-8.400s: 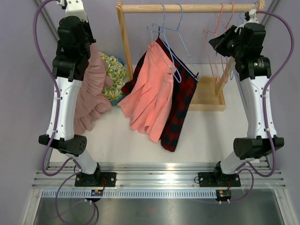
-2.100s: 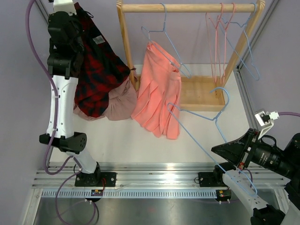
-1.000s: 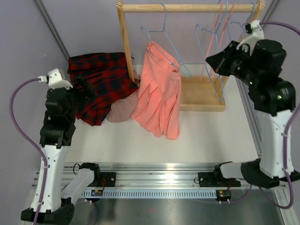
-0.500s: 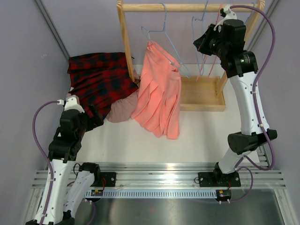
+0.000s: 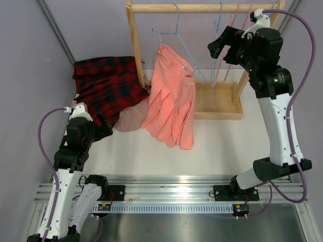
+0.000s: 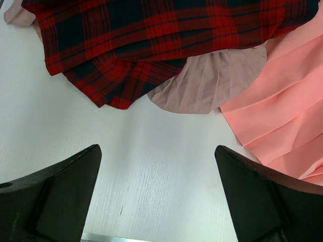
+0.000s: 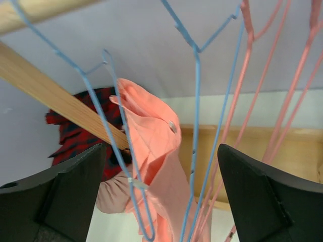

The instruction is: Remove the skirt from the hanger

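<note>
Right gripper (image 7: 161,196) jaws spread beside thin blue wire hanger (image 7: 196,91); left gripper (image 6: 156,196) spread; pleated coral skirt (image 5: 171,106) hung.

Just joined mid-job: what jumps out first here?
A salmon pleated skirt hangs on a blue hanger at the middle of the wooden rack. Left of it, a red plaid skirt lies heaped on the table over a dusty-pink garment. The right gripper is up among the empty hangers, jaws open.

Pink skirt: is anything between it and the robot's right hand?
Yes. An empty blue hanger dangles right in front of the open right gripper; the pink skirt hangs beyond it, further along the rail.
</note>
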